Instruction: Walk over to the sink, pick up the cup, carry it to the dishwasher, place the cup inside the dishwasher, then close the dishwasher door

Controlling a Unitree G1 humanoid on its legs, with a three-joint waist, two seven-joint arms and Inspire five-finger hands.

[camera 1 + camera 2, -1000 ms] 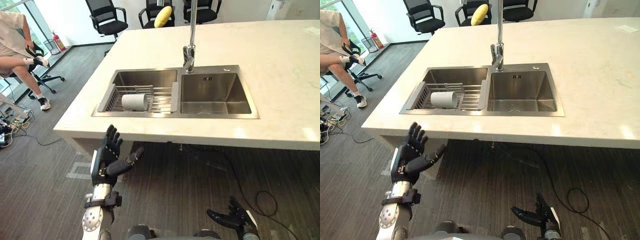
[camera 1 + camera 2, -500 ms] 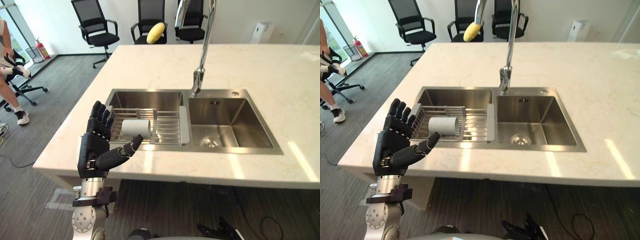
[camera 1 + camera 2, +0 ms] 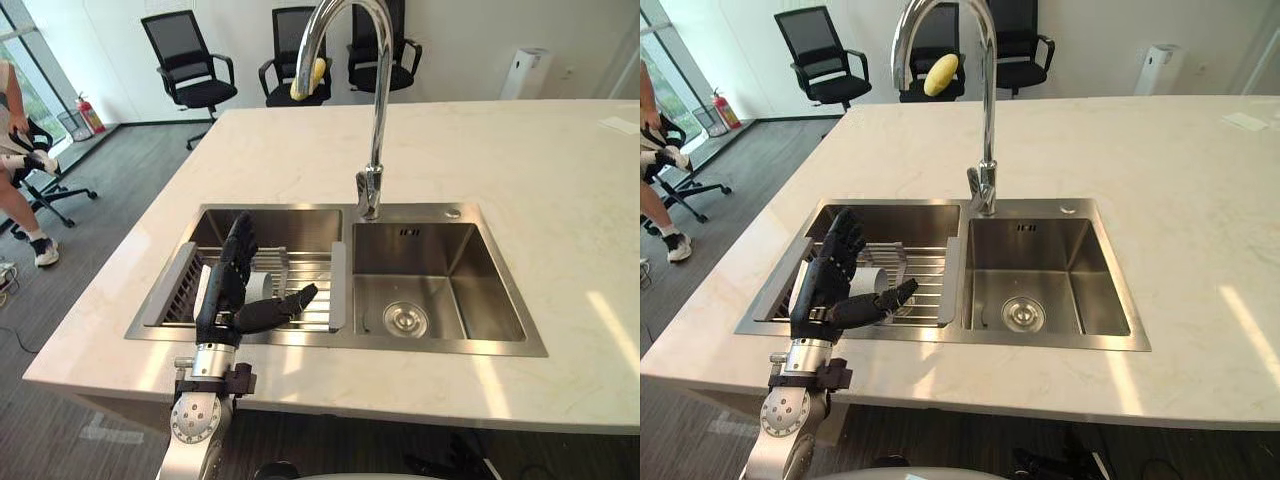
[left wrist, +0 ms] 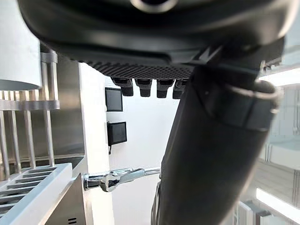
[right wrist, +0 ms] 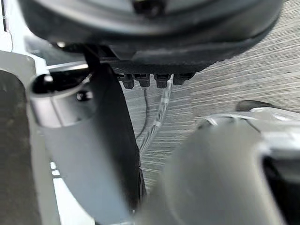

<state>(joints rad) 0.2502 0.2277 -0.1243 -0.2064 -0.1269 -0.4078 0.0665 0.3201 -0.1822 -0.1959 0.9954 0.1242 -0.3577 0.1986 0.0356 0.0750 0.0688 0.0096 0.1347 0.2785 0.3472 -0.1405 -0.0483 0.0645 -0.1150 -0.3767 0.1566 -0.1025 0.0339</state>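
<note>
The left hand (image 3: 226,292) is held open, fingers straight and thumb spread, just beside the white cup (image 3: 885,277), which is laid sideways on the dish rack (image 3: 305,270) in the sink (image 3: 440,255). The right hand (image 5: 154,42) is held open.

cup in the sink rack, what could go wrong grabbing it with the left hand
The cup lies on its side on the rack wires, so the open left hand may roll it away instead of gripping it. Its fingers could also snag between the wires.
</note>
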